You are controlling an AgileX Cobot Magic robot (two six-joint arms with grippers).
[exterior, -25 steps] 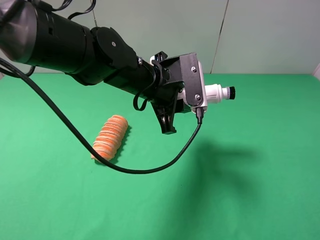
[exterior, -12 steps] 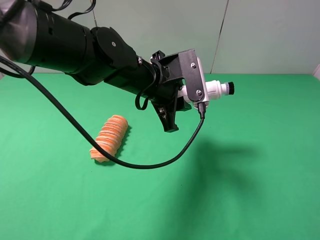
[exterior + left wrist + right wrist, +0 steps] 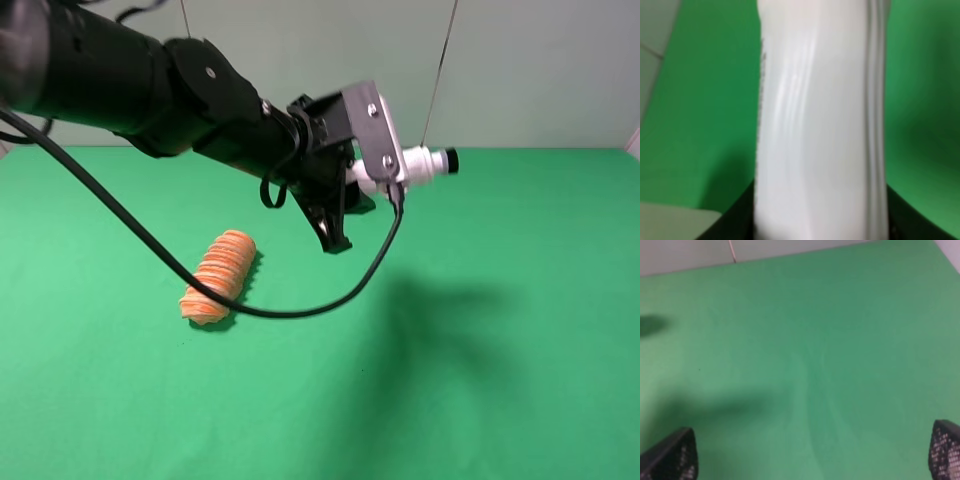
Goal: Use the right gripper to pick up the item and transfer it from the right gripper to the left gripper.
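Observation:
My left gripper (image 3: 380, 182) is shut on a white cylindrical item with a black tip (image 3: 425, 164) and holds it high above the green table, out past the arm's end. In the left wrist view the white item (image 3: 820, 125) fills the middle, blurred and close, with the dark jaws at its base. My right gripper (image 3: 807, 455) is open and empty. Its two mesh fingertips (image 3: 672, 455) stand far apart above bare green cloth. The right arm is out of the exterior view.
An orange ridged roll (image 3: 218, 275) lies on the green table (image 3: 500, 380) at left of centre, under the left arm. A black cable (image 3: 300, 310) hangs in a loop from the left wrist. A pale wall stands behind the table.
The left arm has lifted a little and swung slightly left, and the white item has gone up with it. The orange roll has not moved.

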